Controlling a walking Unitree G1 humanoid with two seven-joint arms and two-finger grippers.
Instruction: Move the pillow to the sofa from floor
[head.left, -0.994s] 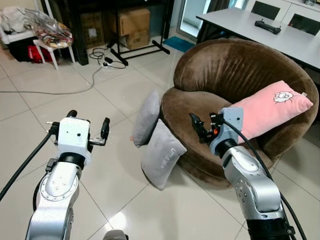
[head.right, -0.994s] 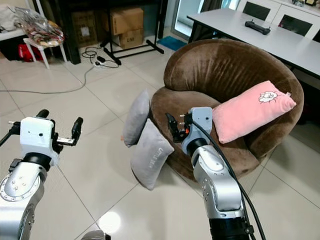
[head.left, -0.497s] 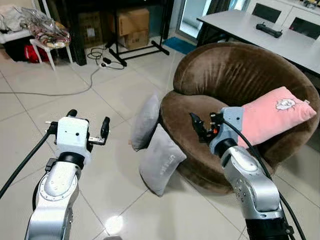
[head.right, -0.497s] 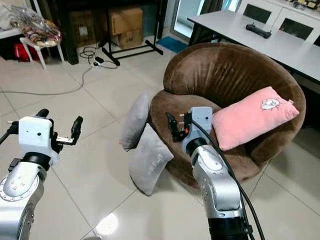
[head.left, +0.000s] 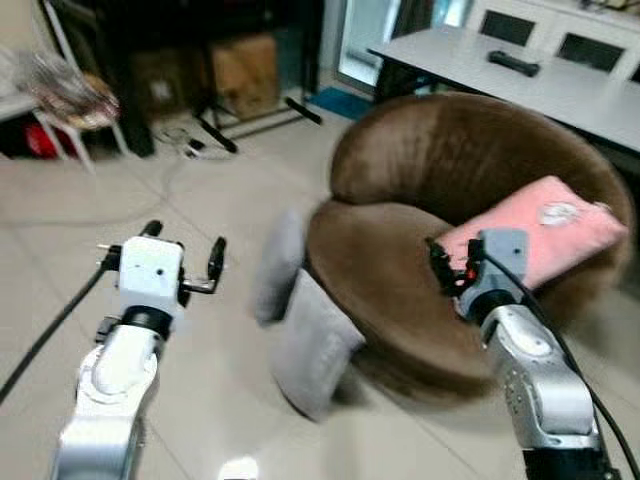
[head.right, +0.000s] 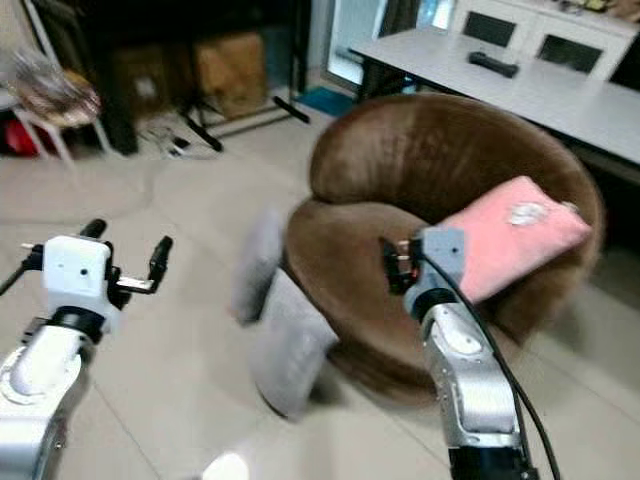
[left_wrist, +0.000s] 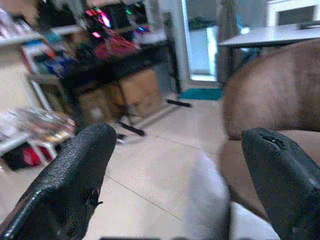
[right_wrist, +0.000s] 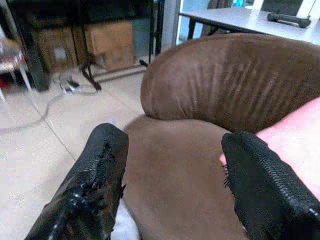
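Two grey pillows lean against the front of a round brown sofa (head.left: 470, 170): one upright (head.left: 276, 263) and one lower on the tiled floor (head.left: 312, 345). A pink pillow (head.left: 535, 228) lies on the sofa seat. My left gripper (head.left: 182, 262) is raised over the floor, to the left of the grey pillows, open and empty. My right gripper (head.left: 440, 268) hovers above the sofa seat beside the pink pillow, open with nothing between its fingers (right_wrist: 95, 180). The head views are blurred.
A grey table (head.left: 520, 80) stands behind the sofa. Cardboard boxes (head.left: 240, 70), a black stand and cables (head.left: 190, 140) on the floor lie at the back. A white stool with a bundle (head.left: 70, 95) is at the far left. Open tiled floor stretches to the left.
The whole picture has shifted and blurred, so the camera has moved; the sofa and pillows look a little nearer. Both grippers have moved and turned a little, still raised and open.
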